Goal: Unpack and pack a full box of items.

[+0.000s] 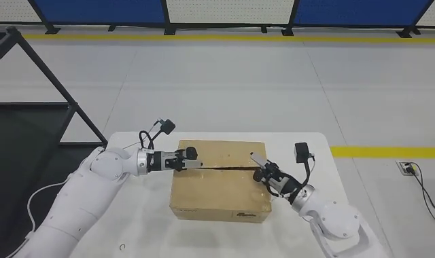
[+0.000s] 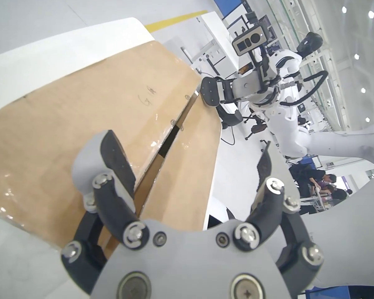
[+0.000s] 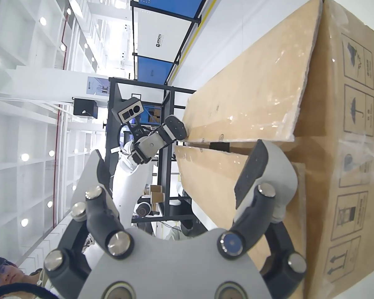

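At bench (image 1: 299, 140) centre stands one cardboard box (image 1: 217, 214). Its two top flaps, the 12 o'clock flap (image 1: 221, 153) and the 6 o'clock flap (image 1: 217, 190), are lowered and meet along one seam (image 1: 224, 168) with a narrow gap. Left tool (image 1: 192, 161): at the seam's 9 o'clock end, jaws apart. Right tool (image 1: 262, 170): at the seam's 3 o'clock end, jaws apart.

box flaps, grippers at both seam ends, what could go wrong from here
The left gripper and right gripper are open at opposite ends of the seam on the box; uneven pulls might twist or slide it on the table. Tape by the seam could rip the cardboard.
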Controlling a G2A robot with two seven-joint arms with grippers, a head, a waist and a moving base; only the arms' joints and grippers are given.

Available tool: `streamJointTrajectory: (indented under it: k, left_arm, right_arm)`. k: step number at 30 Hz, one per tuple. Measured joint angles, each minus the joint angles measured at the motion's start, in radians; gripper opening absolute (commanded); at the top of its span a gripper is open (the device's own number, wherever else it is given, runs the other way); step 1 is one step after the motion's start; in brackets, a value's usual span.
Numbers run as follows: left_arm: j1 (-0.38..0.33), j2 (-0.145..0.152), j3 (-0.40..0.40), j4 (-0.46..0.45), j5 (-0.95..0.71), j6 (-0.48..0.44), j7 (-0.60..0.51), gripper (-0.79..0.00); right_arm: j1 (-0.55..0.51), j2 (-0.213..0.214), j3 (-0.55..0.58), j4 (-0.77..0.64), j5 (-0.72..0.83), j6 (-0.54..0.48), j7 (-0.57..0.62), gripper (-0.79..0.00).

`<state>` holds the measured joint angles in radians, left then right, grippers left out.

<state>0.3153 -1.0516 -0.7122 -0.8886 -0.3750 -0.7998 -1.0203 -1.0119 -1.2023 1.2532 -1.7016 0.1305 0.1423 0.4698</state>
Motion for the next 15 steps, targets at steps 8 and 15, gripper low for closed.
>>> streamJointTrajectory:
  k: [8,15]
  left_arm:
    - [-0.011,0.005,0.021,0.004,-0.008,0.001,-0.001,0.0]
    - [-0.02,0.009,0.032,0.01,-0.021,-0.009,0.009,0.0]
  right_arm:
    - [0.029,-0.007,-0.011,0.053,0.015,-0.012,-0.025,0.0]
    - [0.041,-0.012,-0.02,0.082,0.008,0.02,-0.038,0.0]
